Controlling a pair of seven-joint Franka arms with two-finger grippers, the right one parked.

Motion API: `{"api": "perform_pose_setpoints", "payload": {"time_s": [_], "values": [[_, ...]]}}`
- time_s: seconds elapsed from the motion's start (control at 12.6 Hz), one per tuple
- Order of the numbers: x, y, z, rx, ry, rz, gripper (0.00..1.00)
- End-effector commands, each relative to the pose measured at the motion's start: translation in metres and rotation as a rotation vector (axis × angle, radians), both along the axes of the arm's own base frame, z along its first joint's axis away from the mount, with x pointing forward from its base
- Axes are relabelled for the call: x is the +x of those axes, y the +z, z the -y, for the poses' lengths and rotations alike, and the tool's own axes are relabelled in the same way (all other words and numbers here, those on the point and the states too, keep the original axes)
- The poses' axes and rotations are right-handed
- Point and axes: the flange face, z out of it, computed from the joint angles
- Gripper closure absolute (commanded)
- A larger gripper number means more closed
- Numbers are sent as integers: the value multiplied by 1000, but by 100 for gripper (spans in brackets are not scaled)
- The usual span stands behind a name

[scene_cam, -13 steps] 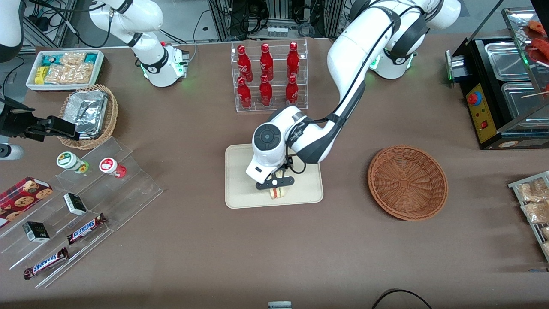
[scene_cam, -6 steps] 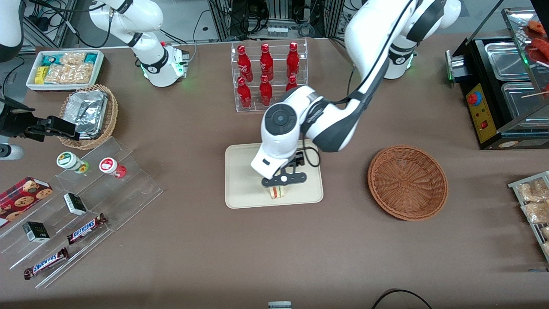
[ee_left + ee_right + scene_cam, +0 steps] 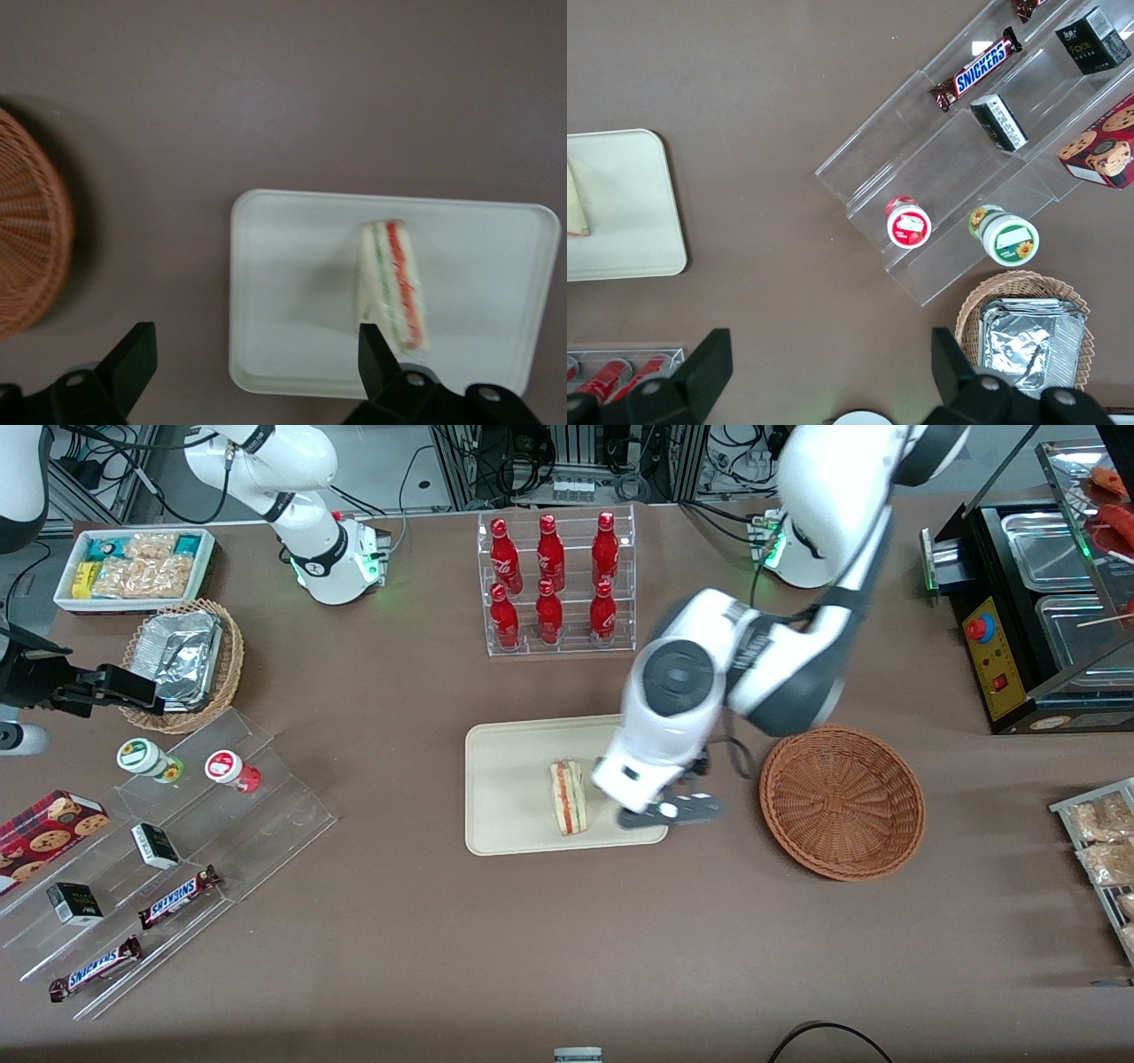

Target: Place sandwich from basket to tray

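The sandwich (image 3: pixel 567 797) stands on the cream tray (image 3: pixel 505 788) with its red, green and white layers facing up, and nothing is holding it. My left gripper (image 3: pixel 669 812) hangs above the tray's corner nearest the reddish-brown basket (image 3: pixel 842 802), between sandwich and basket. The left wrist view shows the gripper (image 3: pixel 257 363) open and empty, its black fingers (image 3: pixel 133 354) wide apart over the tray's (image 3: pixel 292 292) edge, with the sandwich (image 3: pixel 394 283) beside one finger and the basket (image 3: pixel 27 239) off to the side. The basket holds nothing.
A clear rack of red bottles (image 3: pixel 554 584) stands farther from the camera than the tray. Toward the parked arm's end are a stepped acrylic shelf of snacks (image 3: pixel 177 841), a tan wicker basket with a foil container (image 3: pixel 182 664) and a white bin (image 3: pixel 133 567). A black food warmer (image 3: pixel 1036 602) stands at the working arm's end.
The gripper let go of the sandwich, rose and swung toward the basket. The sandwich stays on the tray, uncovered.
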Motion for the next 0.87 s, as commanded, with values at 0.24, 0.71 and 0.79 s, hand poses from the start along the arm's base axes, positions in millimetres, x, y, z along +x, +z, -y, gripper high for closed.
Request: {"api": "perform_pose_setpoints", "payload": {"time_s": [0.24, 0.71, 0.79], "values": [[3, 39, -126, -50, -100, -38, 0], [-23, 65, -239, -70, -159, -56, 0], [-28, 72, -249, -71, -159, -53, 0]]}}
